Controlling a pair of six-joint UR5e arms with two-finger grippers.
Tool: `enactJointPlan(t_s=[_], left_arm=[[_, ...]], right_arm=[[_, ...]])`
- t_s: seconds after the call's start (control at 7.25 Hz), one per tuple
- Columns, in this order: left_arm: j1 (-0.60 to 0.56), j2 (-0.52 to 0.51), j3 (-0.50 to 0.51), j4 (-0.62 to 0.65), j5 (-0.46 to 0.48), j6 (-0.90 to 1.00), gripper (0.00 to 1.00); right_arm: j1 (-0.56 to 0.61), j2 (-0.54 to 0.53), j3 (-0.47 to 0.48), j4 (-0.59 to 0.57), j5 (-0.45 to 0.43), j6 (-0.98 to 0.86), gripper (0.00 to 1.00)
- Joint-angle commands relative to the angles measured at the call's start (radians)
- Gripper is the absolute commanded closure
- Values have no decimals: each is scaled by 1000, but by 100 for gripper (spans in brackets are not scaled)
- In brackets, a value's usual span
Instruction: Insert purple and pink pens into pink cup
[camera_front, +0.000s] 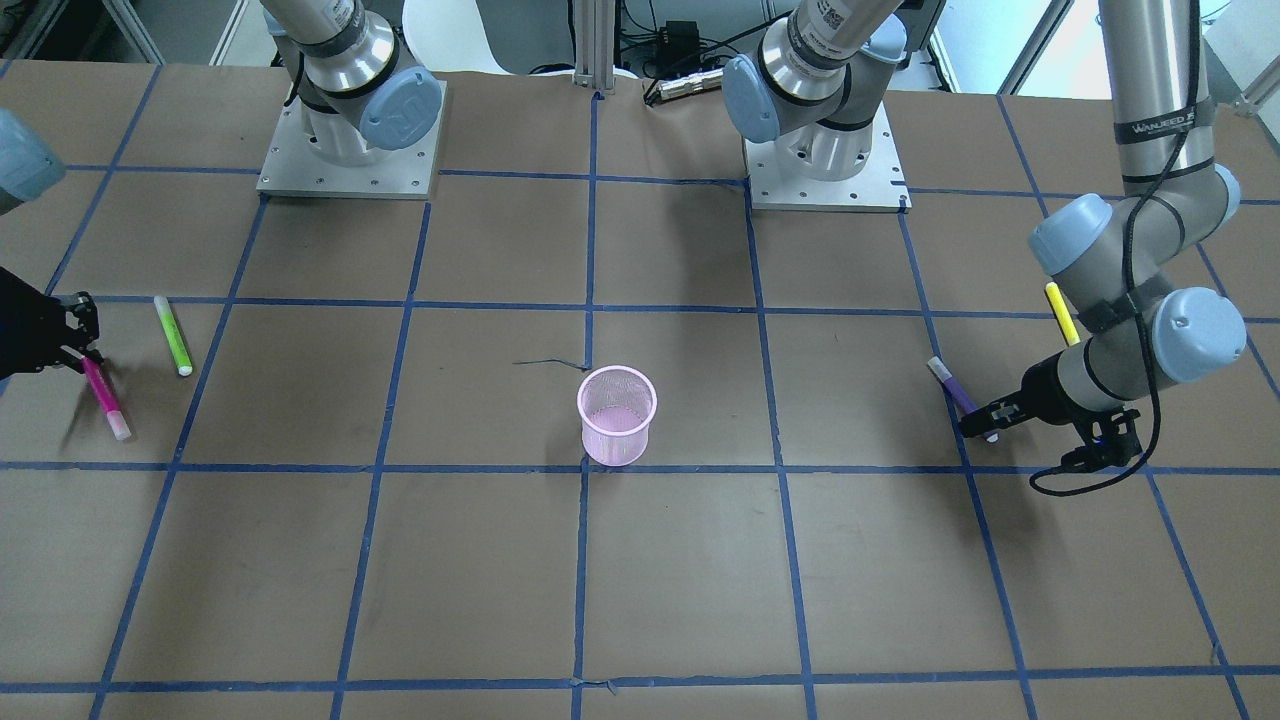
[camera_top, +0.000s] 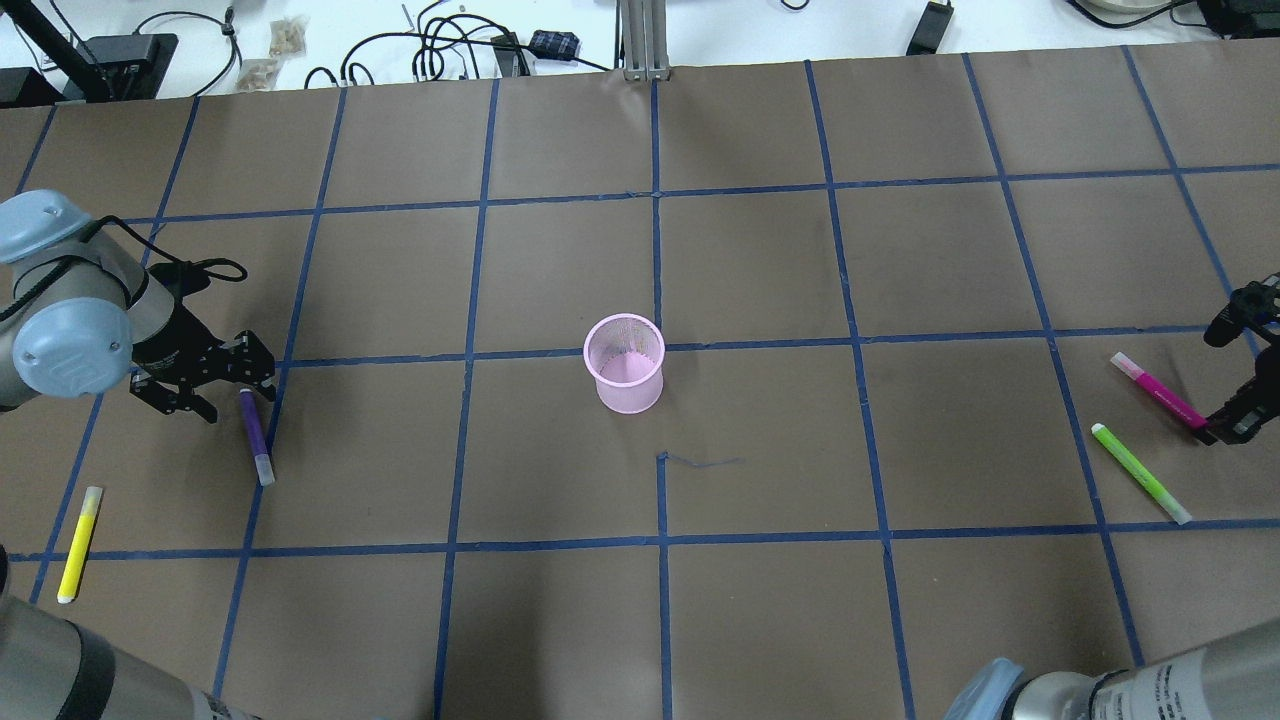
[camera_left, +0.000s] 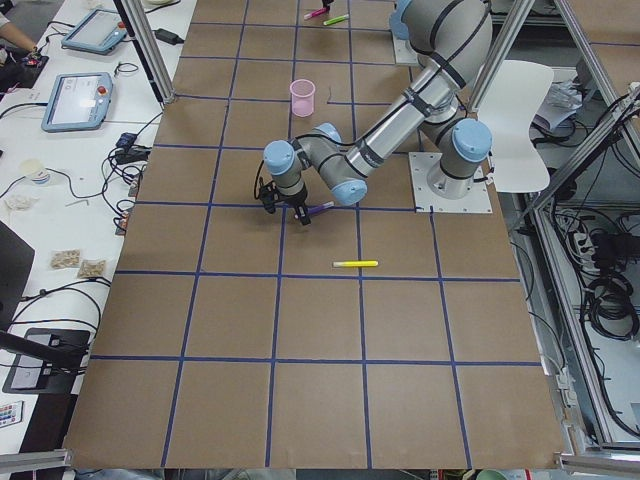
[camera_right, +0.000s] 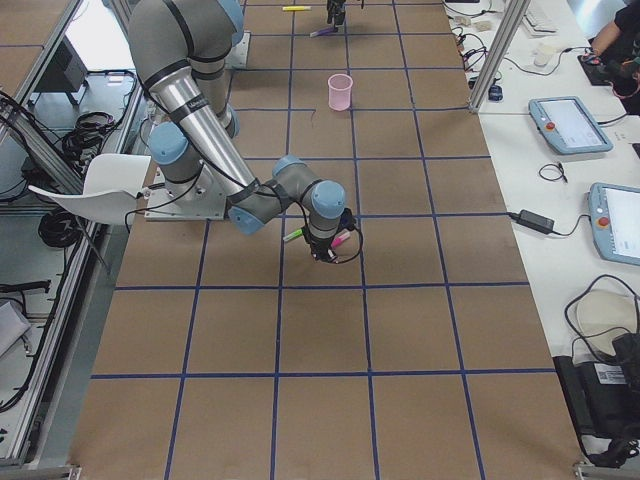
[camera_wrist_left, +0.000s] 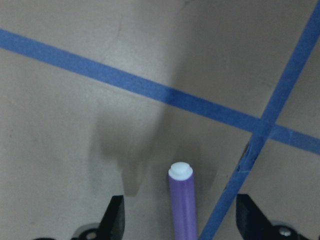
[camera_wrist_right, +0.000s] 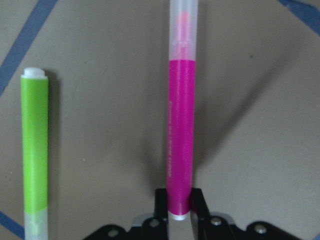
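Left gripper (camera_wrist_left: 181, 226) spread wide around the purple pen (camera_wrist_left: 182, 200), right gripper (camera_wrist_right: 179, 202) clamped on the pink pen (camera_wrist_right: 180, 135).

In my overhead view a green pen (camera_top: 1140, 473) lies flat at the right, slanting toward the lower right, and a yellow pen (camera_top: 78, 544) lies at lower left. Both rest on the brown surface (camera_top: 760, 620), which is gridded with blue tape (camera_top: 655, 250). Cables (camera_top: 440, 50) tangle along the top edge.

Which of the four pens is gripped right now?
The pink pen: the right gripper's jaws are shut on its end. The purple pen lies between the left gripper's open jaws; green pen and yellow pen lie free.
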Motion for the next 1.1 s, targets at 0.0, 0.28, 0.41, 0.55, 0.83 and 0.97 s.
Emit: enactJointPlan(t_s=[0.0,0.28,0.41,0.55,0.83,0.97], left_arm=[[-3,-11,1,6,3,9,65],[-14,-7,2,8,2,9,100],[-15,-1,4,8,2,2,100],[-26,15,23,11,5,-8,100],[-69,44,77,-44,6,-9,100],[-76,72,76,-46,0,-9,100]], right_arm=[[76,-50,-45,10,-38,11,100],[285,-93,-122,36,-183,16,100],[377,-95,-156,66,-213,101,100],[465,-97,-208,153,-216,221,100],[641,-89,-314,345,-216,356,100],[730,-89,-360,423,-283,362,100]])
